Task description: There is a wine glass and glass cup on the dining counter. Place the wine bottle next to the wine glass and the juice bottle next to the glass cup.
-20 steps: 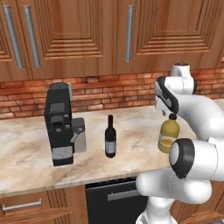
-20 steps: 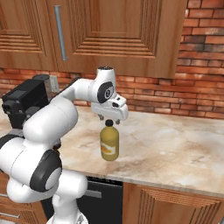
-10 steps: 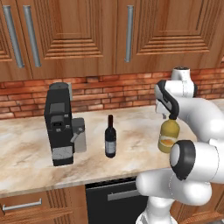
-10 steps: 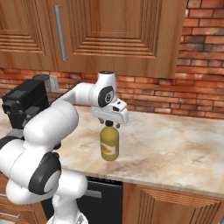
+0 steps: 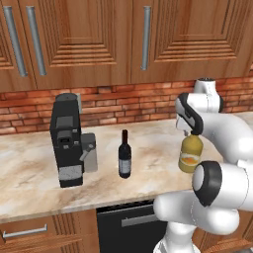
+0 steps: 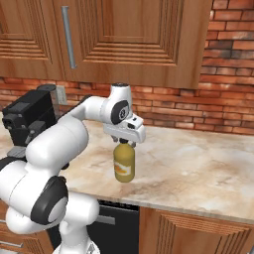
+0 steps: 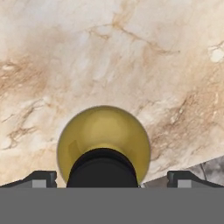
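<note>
Lowered since the earlier frames, the tool point(image 6: 126, 143) is now seen over the cap of the juice bottle point(image 6: 124, 163), its jaws apart on either side. On the marble surface point(image 6: 198, 168), the bottle stands upright near the front edge, well apart from the wine bottle point(image 5: 125, 155). A rigid, smooth, fairly heavy bottle is judged, best gripped at the neck.
</note>
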